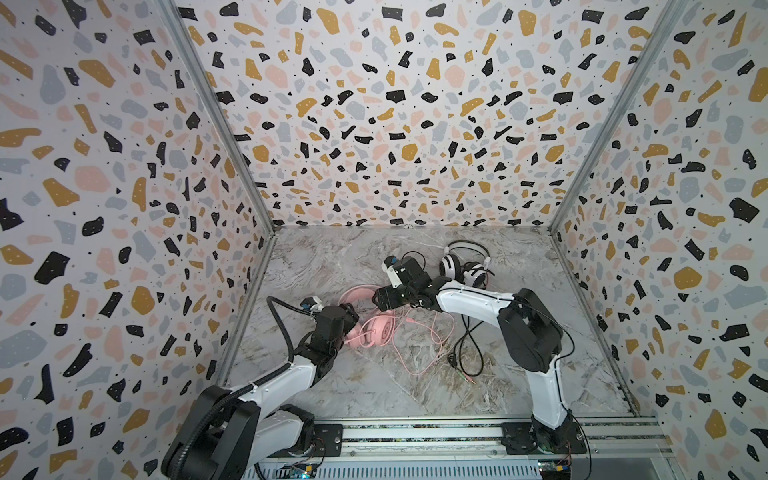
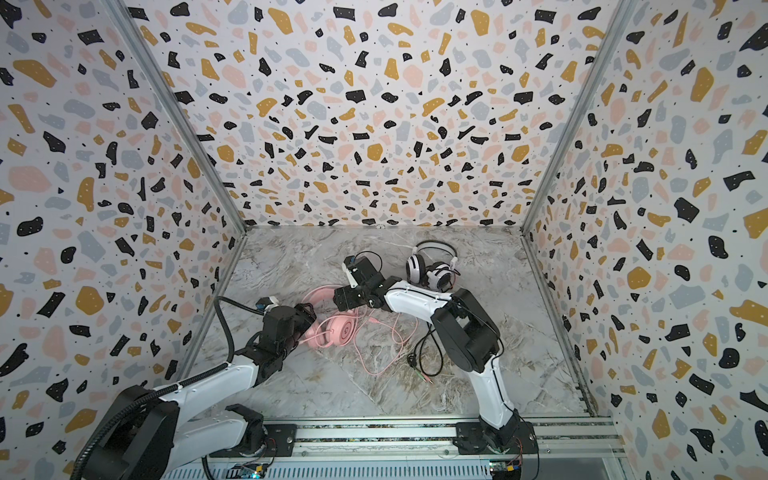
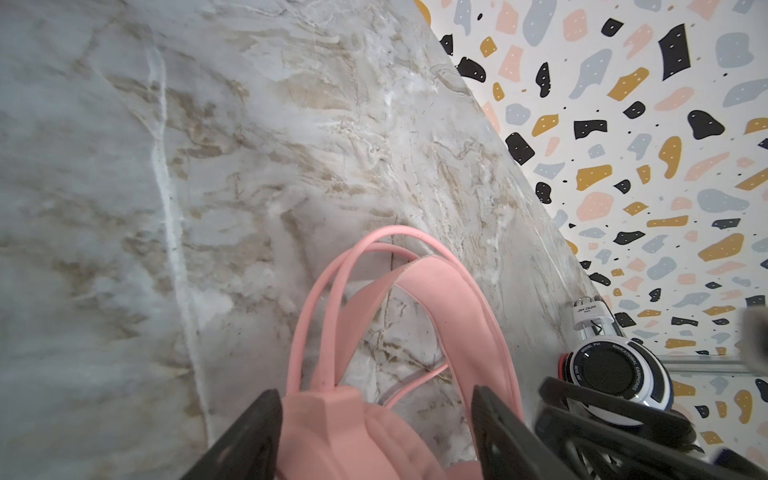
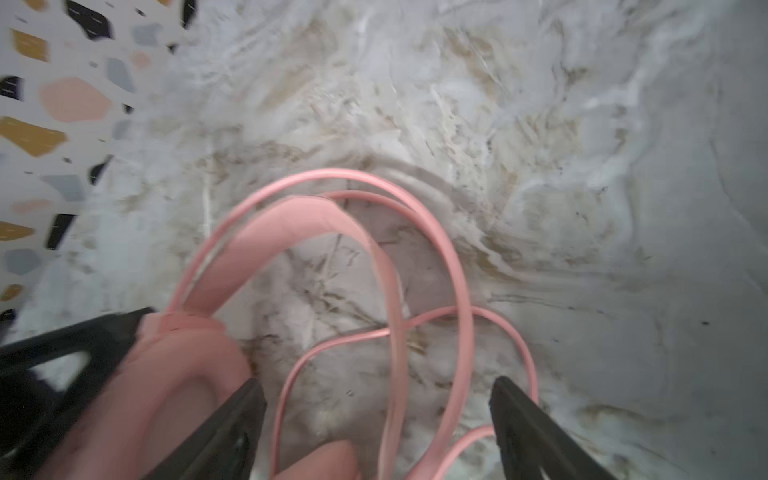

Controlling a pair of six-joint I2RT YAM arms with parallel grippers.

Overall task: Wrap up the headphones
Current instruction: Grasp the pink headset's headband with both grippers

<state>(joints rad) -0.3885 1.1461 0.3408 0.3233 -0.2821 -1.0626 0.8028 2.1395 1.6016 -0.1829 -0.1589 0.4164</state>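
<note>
**Pink headset between two pincers, marble worktop**

Edges and room: grey-and-tan marble worktop (image 1: 415,386), closed on three sides by speckled walls (image 1: 374,104), with a metal rail (image 1: 415,432) along the front. Bare marble shows at the back left corner and across the front strip before the rail.

Contents: pink headset (image 1: 376,332) lying left of centre, its pink cable (image 1: 415,353) trailing loose toward the front. White-and-black striped headset (image 1: 461,266) near the back wall, right of centre, well apart from the pink one. Its black cable (image 1: 469,345) loops beside the right arm.

Arms: the left arm rises from the front left. The left pincer (image 3: 374,392) stands open astride a pink ear cup, one jaw at the cup and a sliver of marble before the other. The right arm has its elbow raised and its forearm reaching leftward. The right pincer (image 4: 376,381) is spread wide over the headband strands and cable loops, clamping nothing.
</note>
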